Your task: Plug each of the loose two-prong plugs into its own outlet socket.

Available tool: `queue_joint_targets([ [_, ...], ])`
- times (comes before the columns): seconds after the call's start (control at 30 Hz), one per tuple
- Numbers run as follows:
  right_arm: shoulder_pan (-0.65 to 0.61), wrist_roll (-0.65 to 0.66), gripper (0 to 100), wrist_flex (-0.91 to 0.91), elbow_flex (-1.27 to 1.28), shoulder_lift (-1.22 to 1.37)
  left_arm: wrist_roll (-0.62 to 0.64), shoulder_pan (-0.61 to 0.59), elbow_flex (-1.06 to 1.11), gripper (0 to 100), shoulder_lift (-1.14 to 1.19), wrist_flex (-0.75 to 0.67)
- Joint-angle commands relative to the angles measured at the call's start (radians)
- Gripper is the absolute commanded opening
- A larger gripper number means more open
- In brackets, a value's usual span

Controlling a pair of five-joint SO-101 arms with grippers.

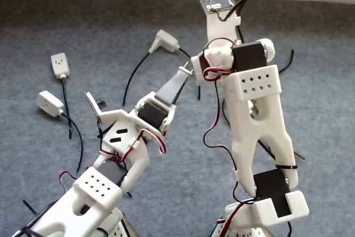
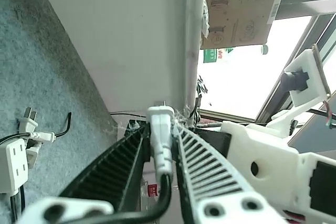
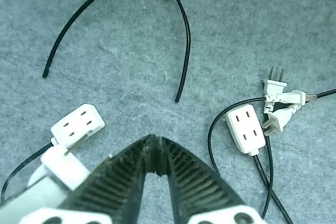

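The left gripper (image 2: 160,125) clamps one white plug (image 2: 160,148) above the grey carpet (image 3: 121,72) — a second plug (image 3: 275,83) and third plug (image 3: 273,123) lie just beside one socket (image 3: 244,132), another socket (image 3: 77,124) well apart. The right gripper (image 3: 153,144) is pinched closed, holding nothing.

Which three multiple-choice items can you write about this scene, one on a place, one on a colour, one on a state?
1. Where is the raised white plug?
A. in the left claw
B. plugged into a socket
C. under a chair

2. What colour are the cords on the carpet?
A. red
B. black
C. green

3. How is the right claw?
A. wide open
B. shut on a socket
C. shut, empty

1 A, the claw clamps it; 2 B, every cord there is black; 3 C, it is closed around nothing.
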Motion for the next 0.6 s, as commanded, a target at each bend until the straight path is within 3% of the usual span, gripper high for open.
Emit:
queue_joint_targets([
  [0.0,-0.028,0.0,0.7,-0.039,-0.056,-0.01,-0.006,0.068,-0.004,1,-0.012,0.009],
  [0.2,0.044,0.002,0.7,0.002,-0.056,-0.013,-0.006,0.024,-0.004,1,-0.007,0.011],
  [0.4,0.219,0.006,0.7,0.028,-0.077,-0.022,-0.18,-0.021,-0.004,1,-0.007,0.015],
  [0.57,0.351,0.009,0.7,0.134,-0.268,-0.021,-0.178,-0.058,-0.073,1,-0.008,0.16],
])
